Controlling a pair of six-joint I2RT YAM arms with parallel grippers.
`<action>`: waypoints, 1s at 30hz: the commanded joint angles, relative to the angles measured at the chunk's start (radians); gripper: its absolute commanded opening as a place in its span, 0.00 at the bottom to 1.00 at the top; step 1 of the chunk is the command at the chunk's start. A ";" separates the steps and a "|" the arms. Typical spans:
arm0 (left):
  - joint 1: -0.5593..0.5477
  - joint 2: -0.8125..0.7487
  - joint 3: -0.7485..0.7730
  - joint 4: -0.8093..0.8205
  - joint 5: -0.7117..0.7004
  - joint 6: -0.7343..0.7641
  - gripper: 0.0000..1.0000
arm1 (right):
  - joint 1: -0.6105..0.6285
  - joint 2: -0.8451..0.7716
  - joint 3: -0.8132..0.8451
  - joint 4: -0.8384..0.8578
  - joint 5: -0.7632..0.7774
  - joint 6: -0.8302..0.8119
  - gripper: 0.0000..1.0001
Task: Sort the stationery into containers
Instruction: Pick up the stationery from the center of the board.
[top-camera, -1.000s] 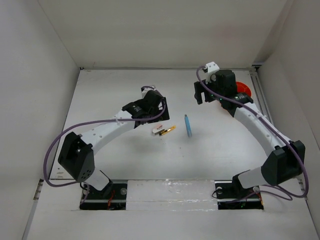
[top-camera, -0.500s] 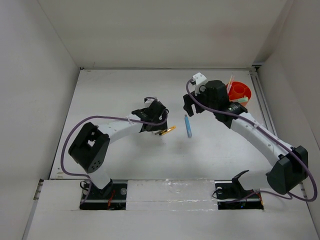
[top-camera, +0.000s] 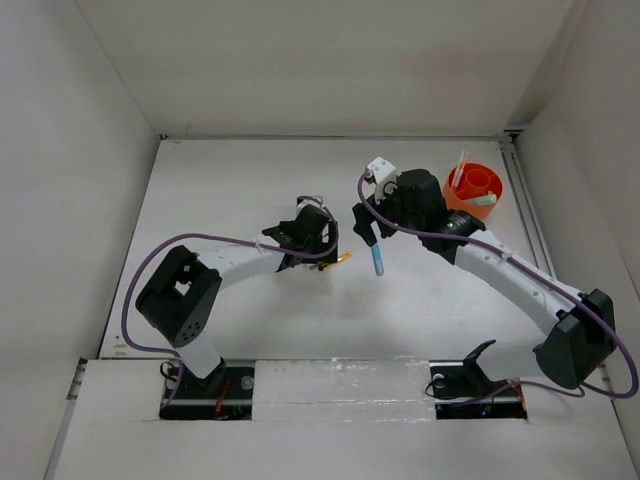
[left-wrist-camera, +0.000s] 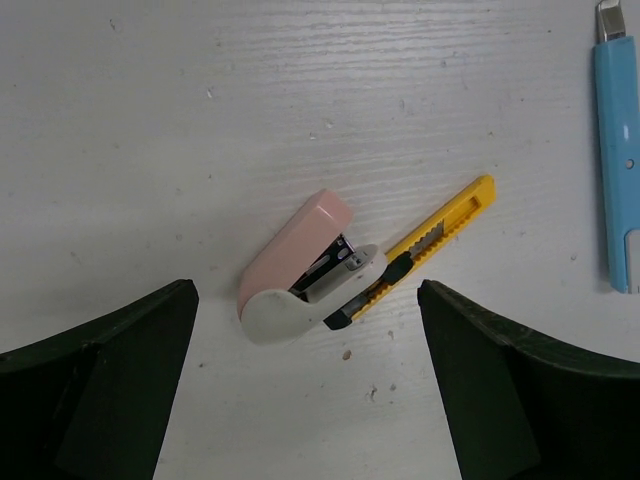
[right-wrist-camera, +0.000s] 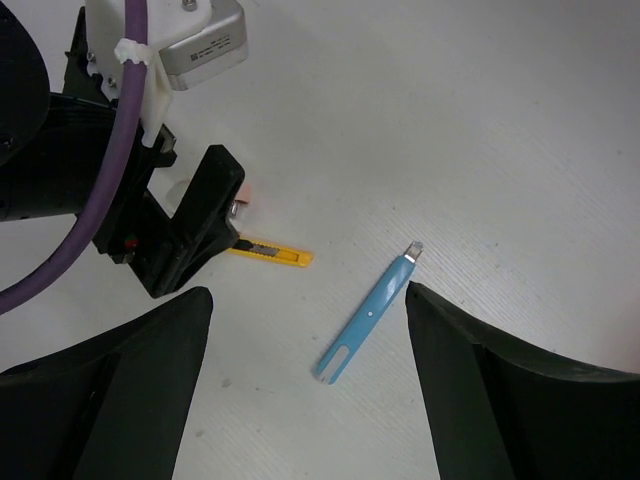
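Note:
A pink-and-white stapler (left-wrist-camera: 300, 272) and a yellow-black cutter (left-wrist-camera: 425, 247) lie touching on the white table, just ahead of my open, empty left gripper (left-wrist-camera: 310, 400). In the top view the left gripper (top-camera: 316, 252) hovers over them and only the yellow cutter's tip (top-camera: 342, 259) shows. A blue cutter (right-wrist-camera: 368, 318) lies between the fingers of my open, empty right gripper (right-wrist-camera: 310, 400), which hangs above it (top-camera: 364, 228). The blue cutter also shows in the top view (top-camera: 378, 262) and the left wrist view (left-wrist-camera: 618, 150). The orange-red cup (top-camera: 480, 183) stands at the back right and holds pale sticks.
The left gripper's black head (right-wrist-camera: 150, 200) and purple cable sit close to the right gripper's left finger. White walls enclose the table on three sides. A metal rail (top-camera: 522, 200) runs along the right edge beside the cup.
My right gripper has moved left and nearer, away from the cup to above the blue cutter. My left gripper has lowered over the stapler and yellow cutter, covering the stapler in the top view.

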 joint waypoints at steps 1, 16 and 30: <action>-0.001 -0.013 -0.007 0.042 0.007 0.025 0.89 | 0.016 -0.023 -0.003 0.044 -0.014 -0.011 0.84; -0.001 0.020 0.004 0.018 0.007 0.014 0.76 | 0.025 -0.013 -0.003 0.044 -0.005 -0.011 0.84; -0.001 0.070 0.015 -0.024 -0.034 -0.015 0.62 | 0.025 -0.023 -0.012 0.044 -0.005 -0.011 0.84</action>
